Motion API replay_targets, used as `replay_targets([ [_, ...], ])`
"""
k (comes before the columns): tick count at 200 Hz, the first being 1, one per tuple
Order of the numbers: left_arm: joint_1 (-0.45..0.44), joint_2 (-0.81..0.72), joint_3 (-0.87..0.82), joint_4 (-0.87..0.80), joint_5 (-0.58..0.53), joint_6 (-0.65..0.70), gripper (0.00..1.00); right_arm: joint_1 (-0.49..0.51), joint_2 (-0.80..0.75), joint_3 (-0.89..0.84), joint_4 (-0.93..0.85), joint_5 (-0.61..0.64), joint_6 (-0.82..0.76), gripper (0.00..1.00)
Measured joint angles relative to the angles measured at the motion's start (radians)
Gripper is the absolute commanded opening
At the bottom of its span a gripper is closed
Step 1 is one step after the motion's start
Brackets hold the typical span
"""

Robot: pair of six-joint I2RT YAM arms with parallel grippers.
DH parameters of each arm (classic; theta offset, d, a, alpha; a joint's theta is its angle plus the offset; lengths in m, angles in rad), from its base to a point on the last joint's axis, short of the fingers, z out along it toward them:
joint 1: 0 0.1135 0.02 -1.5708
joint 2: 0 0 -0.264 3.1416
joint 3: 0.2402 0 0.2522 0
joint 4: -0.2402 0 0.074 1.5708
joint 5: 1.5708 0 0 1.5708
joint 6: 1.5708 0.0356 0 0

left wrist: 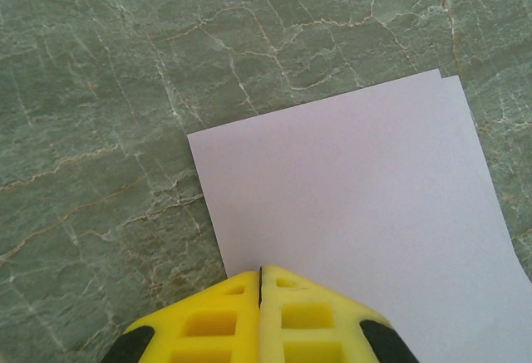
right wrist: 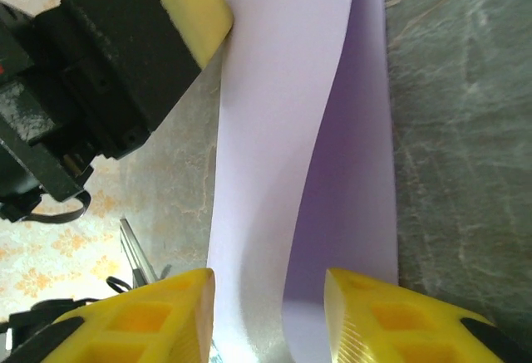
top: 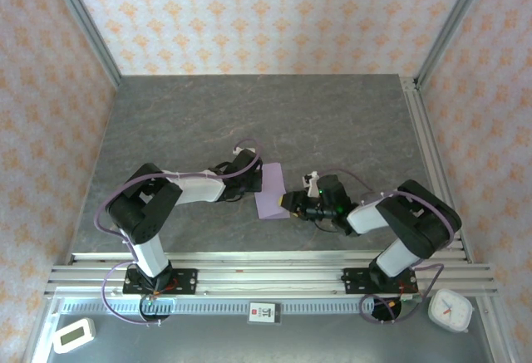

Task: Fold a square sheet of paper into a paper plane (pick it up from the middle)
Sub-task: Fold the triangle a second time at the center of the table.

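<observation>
The square sheet of paper [top: 273,190] is pale lilac and lies folded double on the grey marbled table [top: 249,122]. Its two layers sit slightly offset at one corner [left wrist: 449,80]. My left gripper [top: 254,182] is shut, its yellow fingertips [left wrist: 260,273] resting on the sheet's [left wrist: 349,197] left edge. My right gripper [right wrist: 268,296] is open at the opposite edge, a finger on either side of the sheet [right wrist: 274,114]. The upper layer curls up away from the darker lower layer [right wrist: 357,180]. The left fingertip [right wrist: 198,16] shows at the far end. The paper plane is out of view.
Aluminium rails [top: 266,272] run along the near edge and the right side [top: 432,155]. A white timer [top: 73,335] and a small clock [top: 450,311] sit below the rails. Patterned walls [top: 266,14] close in the table on three sides.
</observation>
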State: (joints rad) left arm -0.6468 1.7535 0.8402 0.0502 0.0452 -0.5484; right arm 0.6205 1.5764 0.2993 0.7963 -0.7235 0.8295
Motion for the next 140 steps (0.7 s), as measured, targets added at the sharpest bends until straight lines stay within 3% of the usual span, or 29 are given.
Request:
replay_targets([
  [52,0.0,0.0,0.0,0.0,0.0,0.0,0.0,-0.049,0.045,0.024,0.012,-0.112,-0.019,0.4],
  [140,0.001,-0.005,-0.008,0.009,0.004,0.001,0.0,-0.104,0.114,0.142,-0.135,-0.268,-0.084,0.4],
])
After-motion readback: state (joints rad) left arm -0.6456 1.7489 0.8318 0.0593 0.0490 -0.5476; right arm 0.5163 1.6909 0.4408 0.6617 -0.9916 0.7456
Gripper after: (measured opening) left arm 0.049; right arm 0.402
